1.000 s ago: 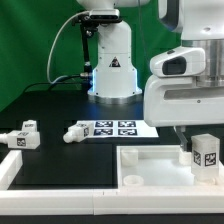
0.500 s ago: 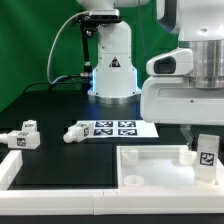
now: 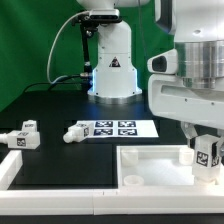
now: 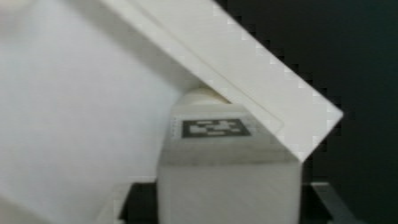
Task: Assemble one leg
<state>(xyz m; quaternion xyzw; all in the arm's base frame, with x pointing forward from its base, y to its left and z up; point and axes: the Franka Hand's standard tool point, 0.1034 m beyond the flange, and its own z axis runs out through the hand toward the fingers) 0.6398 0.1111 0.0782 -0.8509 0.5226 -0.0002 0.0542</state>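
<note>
arm (image 3: 190, 95) stands upright above the panel (image 3: 150, 153), jaws gripping the leg (image 3: 207, 153)

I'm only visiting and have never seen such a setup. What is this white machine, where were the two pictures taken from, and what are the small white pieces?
It is a robot arm, standing at the back of the black table. One picture comes from a camera off the arm; the close-up comes from a camera on its wrist. Its gripper, a two-finger hand on the exterior view's right, holds the leg, a small white peg with a black-and-white tag, at a corner of the large white rimmed panel. Whether they touch, I cannot tell. Three more pegs lie loose, two at the far left and one near the marker board, a flat sheet of printed tags.
</note>
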